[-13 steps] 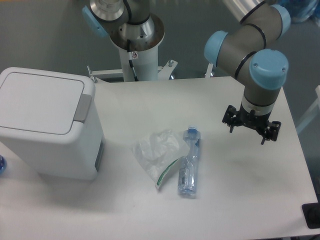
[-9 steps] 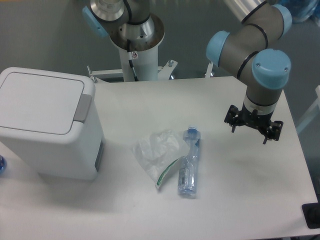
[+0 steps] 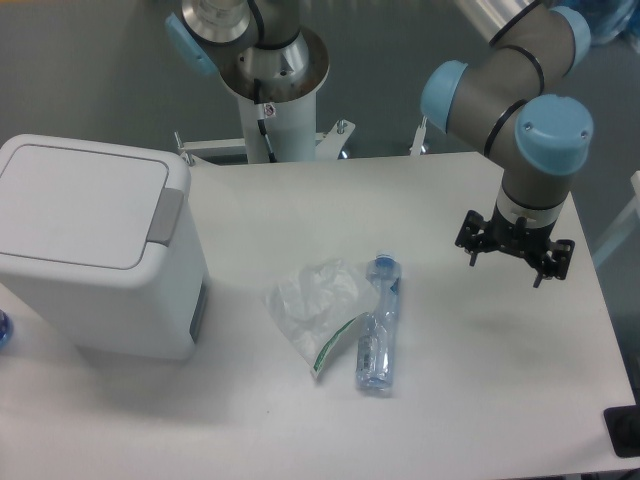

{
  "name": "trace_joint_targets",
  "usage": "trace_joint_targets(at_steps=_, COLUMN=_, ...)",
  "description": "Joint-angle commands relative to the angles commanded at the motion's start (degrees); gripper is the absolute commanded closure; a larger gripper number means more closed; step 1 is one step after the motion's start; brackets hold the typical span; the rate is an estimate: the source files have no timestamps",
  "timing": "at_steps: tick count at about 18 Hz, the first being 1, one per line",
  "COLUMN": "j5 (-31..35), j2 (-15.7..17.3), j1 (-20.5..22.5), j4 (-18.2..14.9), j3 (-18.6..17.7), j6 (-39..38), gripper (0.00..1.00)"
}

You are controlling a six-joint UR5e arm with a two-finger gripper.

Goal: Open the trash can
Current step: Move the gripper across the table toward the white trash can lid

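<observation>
The trash can [image 3: 95,245] is sitting at the left end of the table [image 3: 450,400] with its flat lid down and its grey push tab [image 3: 166,216] on the side facing the crumpled plastic bag [image 3: 312,303] and the clear bottle [image 3: 380,322], which are lying just to its right. Well to the right of the trash can, the gripper [image 3: 514,262] is hanging empty above the table with its fingers spread, and over the last moment it has been drifting slightly further right. That drift is taking it away from the trash can, so the opening is probably not yet under way.
</observation>
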Motion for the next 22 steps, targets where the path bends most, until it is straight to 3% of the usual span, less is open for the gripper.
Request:
trace_joint_targets(at_steps=3, j5=-2.63, j2=0.09, j1=-1.58, j4=0.09, j3=0.36, j6=-2.28, gripper=0.00)
trace_joint_targets(at_steps=9, j5=-8.61, j2=3.42, j1=-6.06, j4=-2.19, j3=-1.31, j6=-10.28, gripper=0.00)
trace_joint_targets(at_steps=12, j5=-13.17, j2=7.98, j1=-6.59, j4=-2.64, j3=-4.12, j6=-11.08, gripper=0.00)
trace_joint_targets(at_steps=13, j5=-13.97, j2=10.70, j1=-7.29, j4=-4.20, j3=-5.00, j6=-12.38, gripper=0.00)
trace_joint_targets(at_steps=17, j5=-15.46, j2=13.88, j1=-10.11, j4=-8.34, j3=-5.88, j6=-15.11, gripper=0.00)
trace_joint_targets(at_steps=22, j5=-17.84, j2=16.26, j1=-11.87, j4=-8.79, j3=-5.10, j6=-24.07, gripper=0.00)
